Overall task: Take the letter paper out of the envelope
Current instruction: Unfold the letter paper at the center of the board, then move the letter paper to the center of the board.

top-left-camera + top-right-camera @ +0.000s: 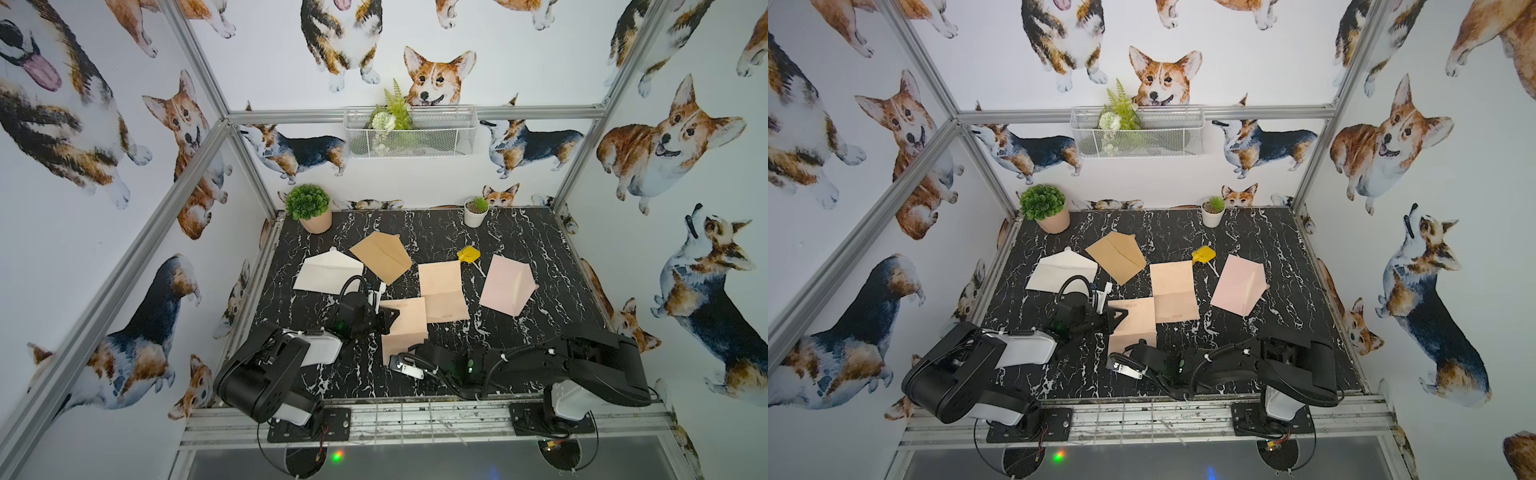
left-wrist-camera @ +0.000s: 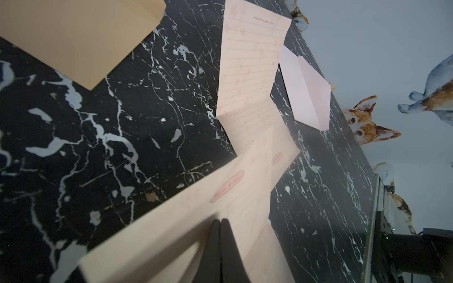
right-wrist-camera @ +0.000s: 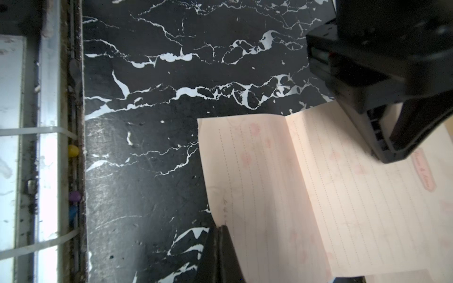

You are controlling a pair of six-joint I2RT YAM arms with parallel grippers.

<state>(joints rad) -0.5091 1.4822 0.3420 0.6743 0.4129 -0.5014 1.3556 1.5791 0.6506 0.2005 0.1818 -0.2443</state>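
Peach lined letter paper: unfolded, one crease across the middle, front-centre on dark marble tabletop.

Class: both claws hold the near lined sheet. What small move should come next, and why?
Probably lay the letter paper flat on the table and open both claws: it is already out of any envelope and unfolded, with the left claw and right claw shut on its edges.

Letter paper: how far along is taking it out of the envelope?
Done: the near letter paper is outside every envelope, partly unfolded. In hand: the left end effector and right end effector are each shut on its edge. Left: lay it down and let go. A second sheet lies flat beyond it; whether the white envelope, brown envelope or pink envelope holds more, I cannot tell.
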